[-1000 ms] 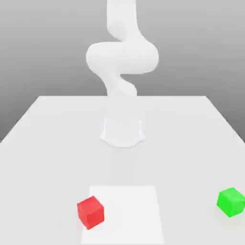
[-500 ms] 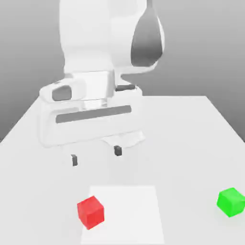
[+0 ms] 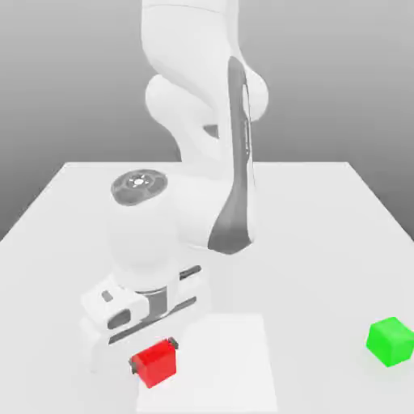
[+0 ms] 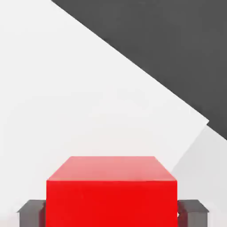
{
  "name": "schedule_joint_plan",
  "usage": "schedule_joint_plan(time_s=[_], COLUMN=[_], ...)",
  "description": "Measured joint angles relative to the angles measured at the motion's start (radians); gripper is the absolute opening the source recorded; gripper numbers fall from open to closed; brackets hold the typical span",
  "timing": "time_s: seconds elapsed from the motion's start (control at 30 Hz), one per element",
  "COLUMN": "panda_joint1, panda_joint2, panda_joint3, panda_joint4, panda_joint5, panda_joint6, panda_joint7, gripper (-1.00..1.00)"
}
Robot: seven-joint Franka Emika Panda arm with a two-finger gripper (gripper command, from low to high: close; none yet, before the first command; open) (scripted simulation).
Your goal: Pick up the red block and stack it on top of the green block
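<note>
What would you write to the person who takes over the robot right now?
Gripper: closed on the red block, one finger on each side.
Red block: down by the white square, not on the green block.
Green block: on the table, toward the exterior view's right.
Done: red block gripped.
Left: lift it, carry it over, set it on the green block, let go.

Simulated robotics lab, plain pale table (image 3: 307,234), white robot arm (image 3: 198,105), blank grey backdrop
</note>
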Motion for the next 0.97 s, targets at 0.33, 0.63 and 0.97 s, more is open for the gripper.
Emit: schedule_joint_plan(time_s=[0.33, 0.63, 0.97], panda_joint1=[0.075, 0.292, 0.445], panda_joint2=[-0.193, -0.21, -0.042], panda_joint3=[-0.025, 0.228, 0.347], panda_joint4=[-0.017, 0.052, 0.131], panda_joint5=[-0.151, -0.228, -0.346], panda_joint6=[-0.17, -0.257, -0.171], panda_joint7=[0.057, -0.194, -0.309], gripper=[-1.0, -1.0, 1.0])
